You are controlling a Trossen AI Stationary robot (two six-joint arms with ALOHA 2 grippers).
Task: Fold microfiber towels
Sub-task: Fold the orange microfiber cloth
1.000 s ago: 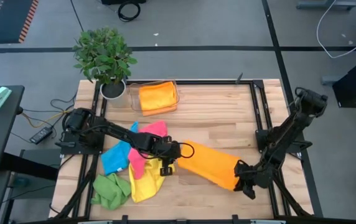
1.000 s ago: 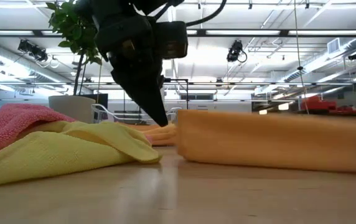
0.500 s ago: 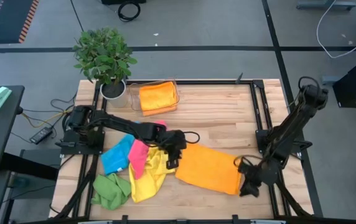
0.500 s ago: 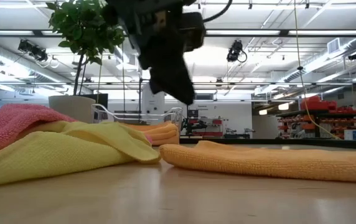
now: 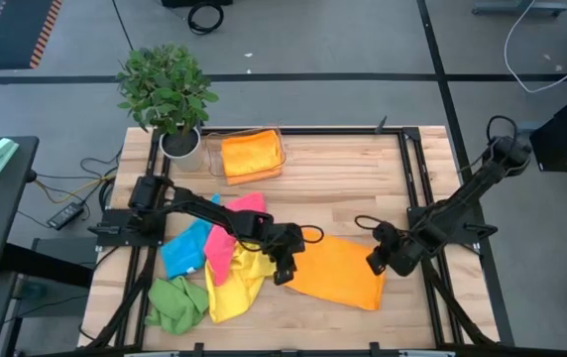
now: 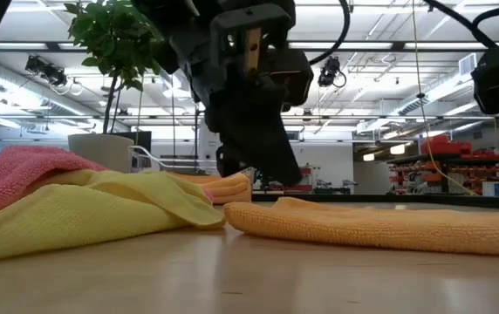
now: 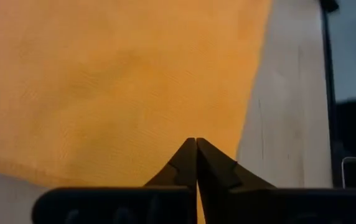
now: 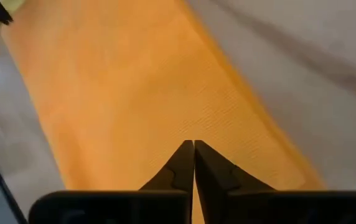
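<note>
An orange microfiber towel (image 5: 338,270) lies flat on the wooden table, folded, shown too in the low view (image 6: 380,225). My left gripper (image 5: 285,272) hovers shut just above its left end (image 7: 116,81). It stays clear of the cloth in the low view (image 6: 286,177). My right gripper (image 5: 374,262) is shut above the towel's right end (image 8: 134,93). Pink (image 5: 234,230), blue (image 5: 184,248), yellow (image 5: 236,286) and green (image 5: 174,303) towels lie crumpled in a heap at the near left.
A clear tray (image 5: 282,151) at the far left holds a folded orange towel (image 5: 249,154). A potted plant (image 5: 168,89) stands at the far left corner. Bare wood (image 5: 353,188) lies beyond the orange towel. Black frame rails (image 5: 409,169) run along the table's sides.
The orange towel, held up as a narrow strip by both ends, has been let go and now lies flat and wider on the table. My left gripper has shifted toward the near right, over the towel's left end. My right gripper has drawn toward the far edge.
</note>
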